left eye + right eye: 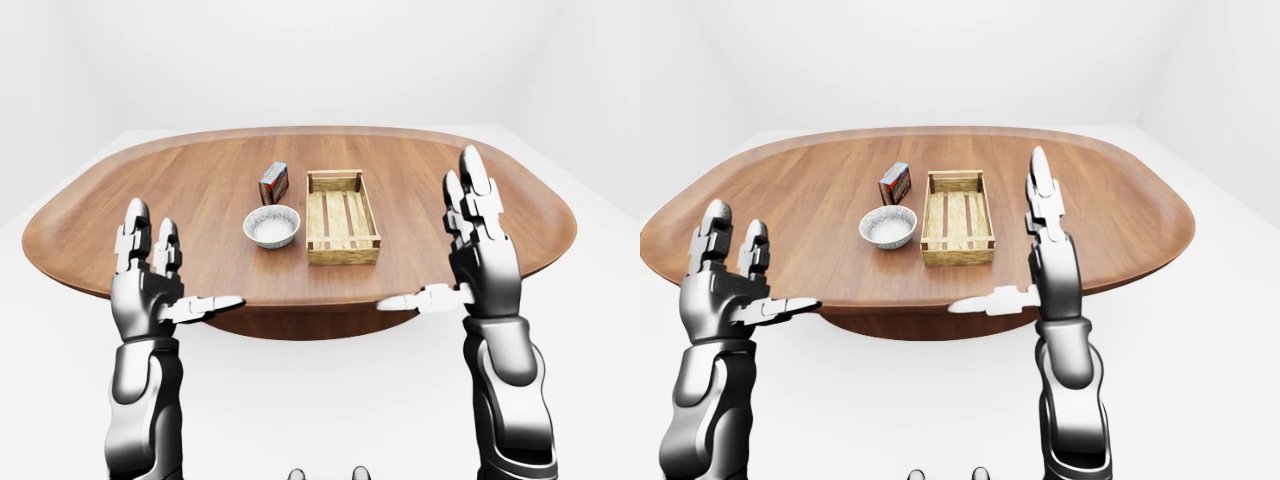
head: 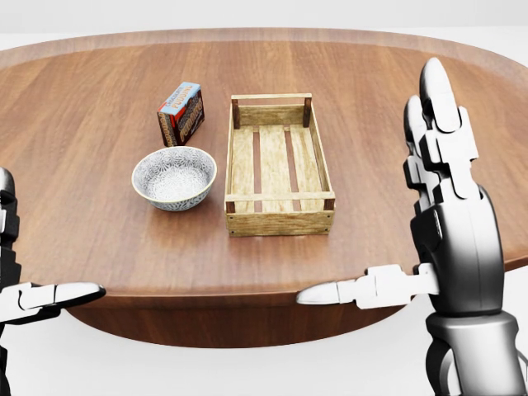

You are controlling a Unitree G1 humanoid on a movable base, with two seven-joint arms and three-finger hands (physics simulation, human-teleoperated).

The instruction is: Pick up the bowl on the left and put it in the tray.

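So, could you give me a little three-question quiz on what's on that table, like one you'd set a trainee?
1. True or false: the patterned white ceramic bowl lies inside the slatted wooden tray.
2. Multiple choice: in the head view, what stands just above the bowl?
A) a small red-and-blue box
B) a green glass bottle
C) a metal spoon
3. Fill the gap: the left hand and the right hand both hold nothing, and their fingers are ____.

Key:
1. False. The bowl sits on the table to the left of the tray.
2. A.
3. Open.
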